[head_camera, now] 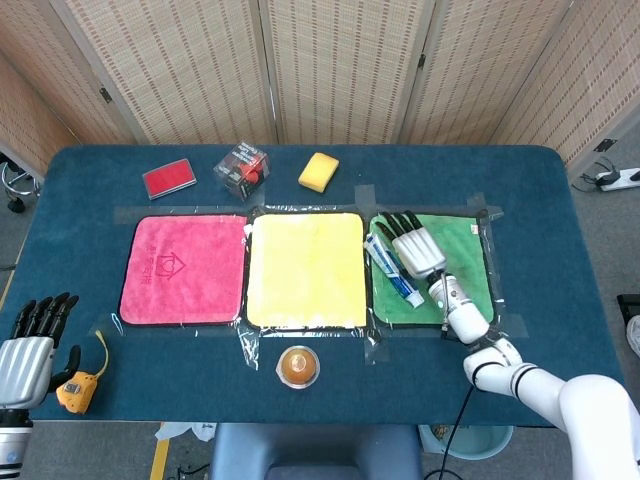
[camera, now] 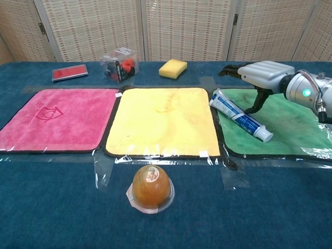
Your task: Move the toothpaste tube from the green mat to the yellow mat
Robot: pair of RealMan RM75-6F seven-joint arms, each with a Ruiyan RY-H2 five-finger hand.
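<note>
- The toothpaste tube (head_camera: pixel 392 269) lies on the left part of the green mat (head_camera: pixel 465 285), diagonal, with its crimped end at about 11 o'clock, reaching the seam to the yellow mat (head_camera: pixel 305 268), and its cap at about 5 o'clock.
- The right hand (head_camera: pixel 420 248) moves flat over the green mat, at 3 o'clock side of the tube, fingers spread and pointing to 11 o'clock. It holds nothing; in the chest view the thumb (camera: pixel 258 101) hangs down just behind the tube, and I cannot tell if it touches.
- I judge this flat pose serves to push the tube sideways toward 9 o'clock rather than to lift it, so the tube may slide over the taped seam.
- The left hand (head_camera: pixel 28 340) waits raised at the surface edge, at 7 o'clock, fingers open and holding nothing, beside a small yellow tape measure (head_camera: pixel 76 389).
- The yellow mat carries nothing yet, and the pink mat (head_camera: pixel 184 268) also nothing.
- Containers: a clear plastic box (camera: pixel 120 64) at 11 o'clock holds red and dark pieces; what they are I cannot say. A clear cup (camera: pixel 151 189) at 6 o'clock holds an orange jelly-like dome.
</note>
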